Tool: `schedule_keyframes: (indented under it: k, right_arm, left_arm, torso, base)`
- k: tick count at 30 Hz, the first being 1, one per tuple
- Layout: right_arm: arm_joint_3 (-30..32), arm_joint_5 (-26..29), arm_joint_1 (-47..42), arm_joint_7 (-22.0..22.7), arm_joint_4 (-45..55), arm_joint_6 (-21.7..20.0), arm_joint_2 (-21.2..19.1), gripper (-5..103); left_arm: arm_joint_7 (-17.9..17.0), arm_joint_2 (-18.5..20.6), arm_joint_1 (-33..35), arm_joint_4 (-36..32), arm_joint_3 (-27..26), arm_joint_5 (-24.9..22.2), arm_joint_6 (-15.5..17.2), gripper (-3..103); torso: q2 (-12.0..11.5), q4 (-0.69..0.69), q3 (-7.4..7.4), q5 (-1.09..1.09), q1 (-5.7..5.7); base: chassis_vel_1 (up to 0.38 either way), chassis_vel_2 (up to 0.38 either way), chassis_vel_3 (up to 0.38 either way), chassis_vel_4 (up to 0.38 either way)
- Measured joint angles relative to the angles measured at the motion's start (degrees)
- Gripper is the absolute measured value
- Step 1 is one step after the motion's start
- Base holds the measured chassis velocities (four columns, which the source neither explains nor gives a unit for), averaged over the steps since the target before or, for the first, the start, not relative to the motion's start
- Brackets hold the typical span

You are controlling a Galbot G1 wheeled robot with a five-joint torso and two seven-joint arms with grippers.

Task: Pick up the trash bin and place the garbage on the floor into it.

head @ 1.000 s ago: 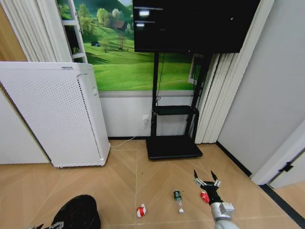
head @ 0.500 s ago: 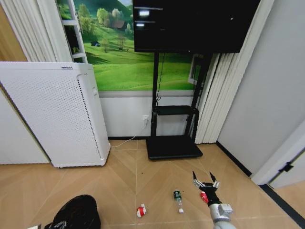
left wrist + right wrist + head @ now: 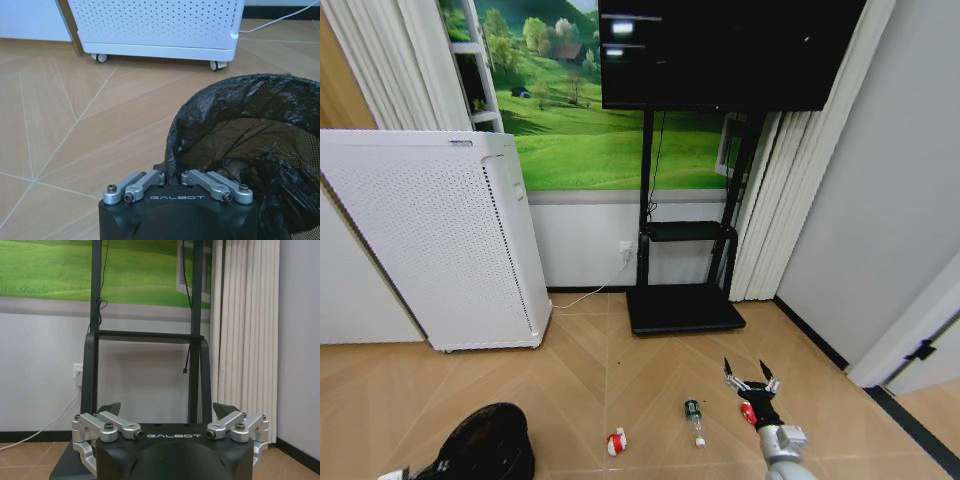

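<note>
Bin gripped, all three scraps left to collect.

Left gripper (image 3: 172, 184) is clamped on the rim of the black mesh trash bin (image 3: 485, 442), at the floor's near left. Right gripper (image 3: 747, 380), fingers spread wide, hovers over the flat red wrapper (image 3: 748, 410). Just beside it lies the capped bottle (image 3: 693, 414), then the red-and-white wad (image 3: 617, 441). Nothing binned, as far as I can judge.
</note>
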Motion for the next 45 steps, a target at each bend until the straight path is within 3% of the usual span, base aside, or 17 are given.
schedule_keyframes:
  k: [5, 6, 7, 10, 12, 25, 28, 32, 37, 45]
  right_arm:
    - [0.00, -0.02, 0.02, 0.00, -0.14, 0.03, -0.02, 100]
    - [0.00, -0.04, 0.02, 0.00, -0.19, 0.04, -0.01, 100]
    - [0.01, -0.10, -0.07, 0.01, -0.29, 0.10, 0.00, 100]
    - [0.01, -0.20, -0.16, 0.01, -0.38, 0.17, 0.02, 100]
    - [-0.01, -0.66, -0.33, 0.02, -0.61, 0.32, 0.02, 100]
    - [-0.57, -1.21, -0.25, 0.74, -0.10, -0.08, 0.47, 100]
    - [-0.97, -0.92, -0.38, 1.65, 0.05, -1.12, 0.85, 100]
    - [-0.76, -2.43, -0.49, 1.63, -0.53, -1.48, 0.94, 100]
    - [-0.61, -4.14, -0.81, 1.38, -0.78, -2.14, 0.91, 100]
    - [-1.24, -5.23, -0.86, 1.35, -1.19, -2.37, 0.98, 100]
  left_arm:
    - [-0.09, -0.16, -0.21, 0.05, 0.08, 0.85, -1.32, 8]
    - [-0.16, -0.27, -0.33, 0.05, 0.10, 1.36, -2.11, 8]
    - [-0.38, -0.68, -0.65, -0.24, 0.17, 3.15, -5.08, 7]
    - [-0.41, -0.98, -0.83, -0.88, 0.20, 5.05, -7.40, 5]
    - [-1.25, -1.77, -1.14, -4.23, 0.12, 13.50, -11.53, 4]
    - [-1.58, -0.95, -2.02, -15.15, -1.57, 14.10, -13.34, 4]
    - [-0.69, -0.89, -3.59, -16.54, -1.68, 16.94, -18.70, 4]
    - [0.80, -1.01, -4.44, -17.60, -1.66, 17.51, -22.52, 4]
    - [2.09, -1.41, -5.41, -17.64, -1.93, 17.39, -25.49, 4]
    - [2.40, -1.84, -5.36, -16.96, -2.98, 16.80, -26.98, 4]
  torso:
    - [0.00, 0.00, 0.00, -0.01, 0.00]
    - [0.00, 0.01, 0.00, 0.00, 0.00]
    - [0.00, 0.01, 0.01, -0.01, 0.00]
    - [0.00, 0.00, 0.01, -0.01, 0.00]
    - [0.00, 0.01, 0.01, -0.02, 0.01]
    - [0.00, 0.02, 0.01, 0.00, 0.01]
    - [0.00, 0.00, 0.01, 0.01, 0.01]
    - [0.00, -0.01, 0.01, 0.02, 0.01]
    - [0.00, 0.00, 0.01, 0.01, 0.01]
    - [0.01, 0.01, 0.01, 0.01, 0.01]
  base:
    - [0.000, 0.000, 0.000, 0.000]
    - [0.000, 0.000, 0.000, 0.000]
    - [0.000, 0.000, 0.000, 0.000]
    - [0.000, 0.000, 0.000, 0.000]
    - [0.000, 0.000, 0.000, 0.000]
    - [0.000, 0.000, 0.000, 0.000]
    - [0.000, 0.000, 0.000, 0.000]
    - [0.000, 0.000, 0.000, 0.000]
    - [0.000, 0.000, 0.000, 0.000]
    - [0.012, 0.014, -0.013, -0.011]
